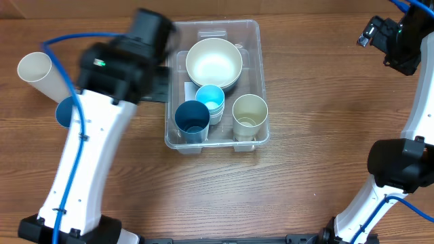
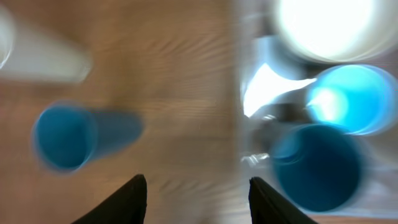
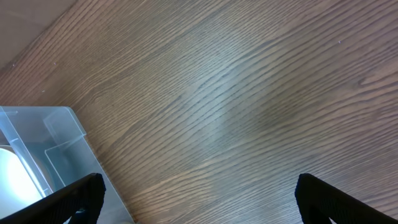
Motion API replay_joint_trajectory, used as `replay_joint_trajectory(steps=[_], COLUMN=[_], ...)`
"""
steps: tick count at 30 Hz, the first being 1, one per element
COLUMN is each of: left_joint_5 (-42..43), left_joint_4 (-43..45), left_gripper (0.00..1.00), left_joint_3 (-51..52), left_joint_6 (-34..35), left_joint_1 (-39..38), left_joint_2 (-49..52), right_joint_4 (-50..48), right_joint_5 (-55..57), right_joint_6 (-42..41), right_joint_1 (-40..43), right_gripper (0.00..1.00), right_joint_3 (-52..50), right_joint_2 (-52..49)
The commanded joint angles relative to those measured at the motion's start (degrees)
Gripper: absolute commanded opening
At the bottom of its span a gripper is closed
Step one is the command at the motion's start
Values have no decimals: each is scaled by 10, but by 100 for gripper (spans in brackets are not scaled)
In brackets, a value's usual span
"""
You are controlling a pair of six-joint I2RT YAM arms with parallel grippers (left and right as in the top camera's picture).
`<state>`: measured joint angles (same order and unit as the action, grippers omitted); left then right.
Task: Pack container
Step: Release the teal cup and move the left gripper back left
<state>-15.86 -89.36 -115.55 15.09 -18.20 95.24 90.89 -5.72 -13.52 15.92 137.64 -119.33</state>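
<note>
The clear container (image 1: pixel 259 64) sits mid-table and holds a white bowl (image 1: pixel 214 62), a light blue cup (image 1: pixel 211 99), a dark blue cup (image 1: pixel 192 120) and a cream cup (image 1: pixel 249 114). My left gripper (image 1: pixel 159 85) hovers just outside the container's left wall. In the blurred left wrist view the left gripper (image 2: pixel 198 190) is open over bare wood, nothing between its fingers, with the dark blue cup (image 2: pixel 320 168) to its right. My right gripper (image 1: pixel 383 37) is far right and raised. It stands wide open (image 3: pixel 199 190) over wood, well clear of the container.
Left of the container, a white cup (image 1: pixel 37 73) and a blue cup (image 1: pixel 64 112) stand upright; my left arm partly hides the blue one. Both appear in the left wrist view: the blue cup (image 2: pixel 68 137) and the white cup (image 2: pixel 37 56).
</note>
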Motion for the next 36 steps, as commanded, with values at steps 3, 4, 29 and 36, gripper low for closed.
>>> replay_joint_trajectory(steps=[3, 4, 29, 36], left_joint_5=[-4, 1, 155, 129], left_joint_4=[-18, -8, -15, -10], left_gripper=[52, 52, 40, 39], left_joint_3=[12, 12, 14, 14], left_joint_6=[42, 42, -95, -85], left_joint_1=[174, 201, 275, 274], left_joint_2=[0, 0, 197, 182], right_joint_4=[-3, -3, -3, -3], right_joint_5=[0, 1, 0, 0], right_joint_6=[-4, -4, -4, -4], right_joint_1=[0, 0, 0, 0], right_gripper=[100, 100, 100, 100], right_joint_3=[11, 11, 11, 11], right_joint_2=[16, 16, 16, 16])
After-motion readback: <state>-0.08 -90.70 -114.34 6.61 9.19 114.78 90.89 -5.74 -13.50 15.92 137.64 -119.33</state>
